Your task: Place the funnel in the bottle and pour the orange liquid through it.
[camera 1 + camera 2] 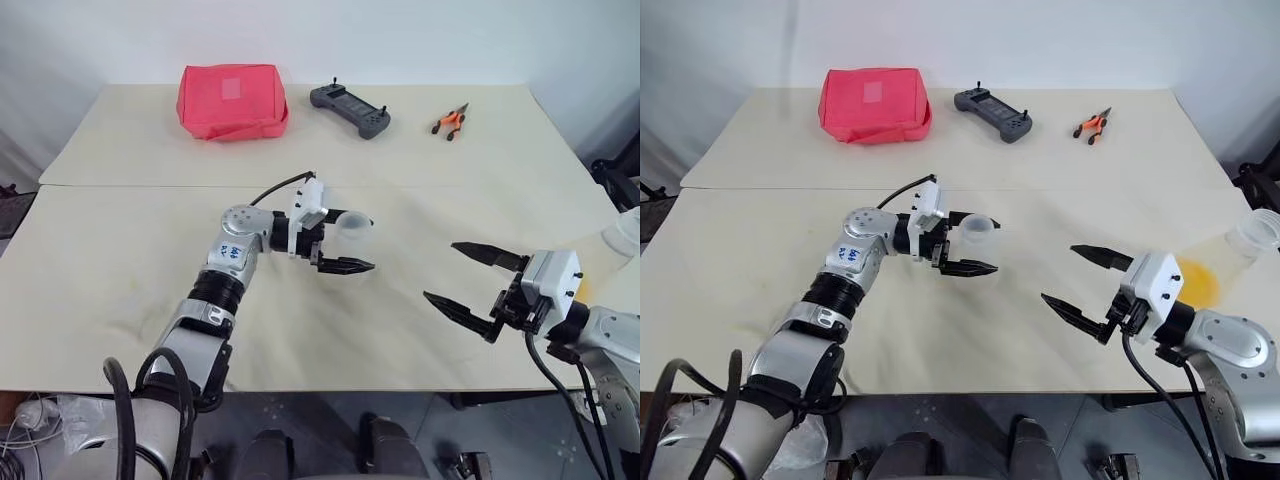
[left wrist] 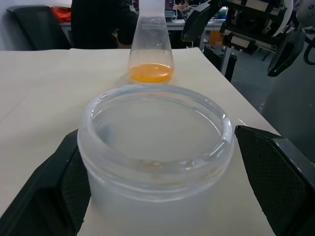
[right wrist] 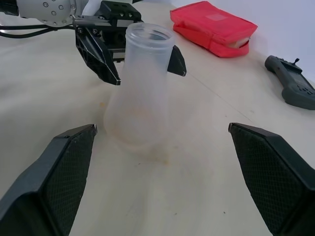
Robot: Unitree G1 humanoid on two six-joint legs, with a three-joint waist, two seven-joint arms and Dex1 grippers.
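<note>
frosted conical bottle (image 3: 140, 93), smooth round rim.

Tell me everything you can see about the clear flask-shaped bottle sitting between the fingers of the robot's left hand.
The clear flask-shaped bottle looks like frosted, translucent plastic, with a wide conical base that narrows to a neck ending in a thick-rimmed, round open mouth. It stands upright on the pale tabletop and looks empty. The left hand has its open black fingers on either side of the neck, with a gap showing on at least one side.
</note>
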